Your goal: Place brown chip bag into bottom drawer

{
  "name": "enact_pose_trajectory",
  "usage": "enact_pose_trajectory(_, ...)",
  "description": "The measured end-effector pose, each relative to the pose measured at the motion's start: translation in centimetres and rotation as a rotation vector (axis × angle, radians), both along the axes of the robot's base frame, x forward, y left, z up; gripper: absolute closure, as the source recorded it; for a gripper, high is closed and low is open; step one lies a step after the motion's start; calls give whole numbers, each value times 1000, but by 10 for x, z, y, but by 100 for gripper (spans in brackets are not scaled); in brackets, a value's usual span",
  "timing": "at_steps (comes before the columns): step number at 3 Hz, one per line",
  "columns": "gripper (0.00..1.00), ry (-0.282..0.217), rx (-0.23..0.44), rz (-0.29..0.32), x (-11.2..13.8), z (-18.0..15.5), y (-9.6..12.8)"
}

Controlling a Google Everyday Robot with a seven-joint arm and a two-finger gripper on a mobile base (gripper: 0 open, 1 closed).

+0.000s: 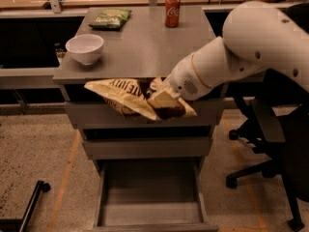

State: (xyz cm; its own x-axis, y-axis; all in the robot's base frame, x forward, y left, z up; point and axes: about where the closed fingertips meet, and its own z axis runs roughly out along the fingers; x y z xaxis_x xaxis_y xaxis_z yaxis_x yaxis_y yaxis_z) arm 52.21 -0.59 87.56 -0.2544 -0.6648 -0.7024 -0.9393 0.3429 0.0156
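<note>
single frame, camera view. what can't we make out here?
Camera view:
- Pincer, in front of the top drawer at the right end of the brown chip bag: it holds the bag aloft, but the bag covers its tips.
- Bottom drawer: open, with its front cut off by the lower frame edge.
- Green snack bag: print too small to read.

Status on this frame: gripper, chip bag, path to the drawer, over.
Gripper shut on brown chip bag, in front of the grey cabinet. Bag in the air, above the open bottom drawer. No obstacle seen between them.
</note>
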Motion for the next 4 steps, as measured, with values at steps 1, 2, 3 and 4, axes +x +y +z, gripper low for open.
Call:
enact_pose_trajectory(1,100,189,46,-41,-50,-69,-9)
enact_pose_trajectory(2,100,275,65,-66,-48,-135,-32)
enact_pose_trajectory(3,100,311,78,-63,-48,-153,-32)
enact_pose_trajectory(4,100,332,64,-56,-44,-167,-25)
